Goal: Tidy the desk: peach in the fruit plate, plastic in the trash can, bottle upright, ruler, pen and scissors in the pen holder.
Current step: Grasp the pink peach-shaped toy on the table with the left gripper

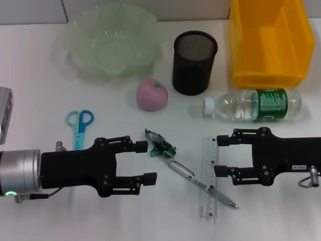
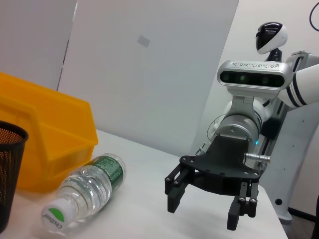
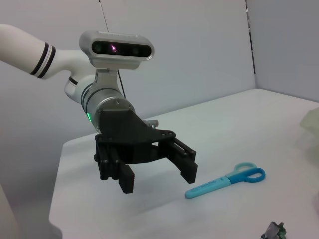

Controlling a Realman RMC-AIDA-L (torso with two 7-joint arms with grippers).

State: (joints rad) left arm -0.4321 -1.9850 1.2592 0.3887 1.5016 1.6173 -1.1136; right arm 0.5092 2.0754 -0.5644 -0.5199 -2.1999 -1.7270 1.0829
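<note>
A pink peach [image 1: 152, 94] lies in front of the translucent green fruit plate [image 1: 80, 30]. A clear bottle [image 1: 253, 105] with a green label lies on its side; it also shows in the left wrist view [image 2: 84, 191]. Blue scissors [image 1: 80, 125] lie at the left and show in the right wrist view [image 3: 227, 181]. A crumpled green plastic wrapper [image 1: 160, 145], a pen [image 1: 200, 183] and a clear ruler [image 1: 208, 175] lie between my grippers. My left gripper [image 1: 146, 161] is open and empty, just left of the wrapper. My right gripper [image 1: 220, 155] is open and empty, beside the ruler.
A black mesh pen holder [image 1: 194, 63] stands behind the peach. A yellow bin [image 1: 271, 40] stands at the back right. A grey device [image 1: 5, 113] sits at the left edge. The right gripper [image 2: 205, 211] shows in the left wrist view, the left gripper [image 3: 158, 178] in the right wrist view.
</note>
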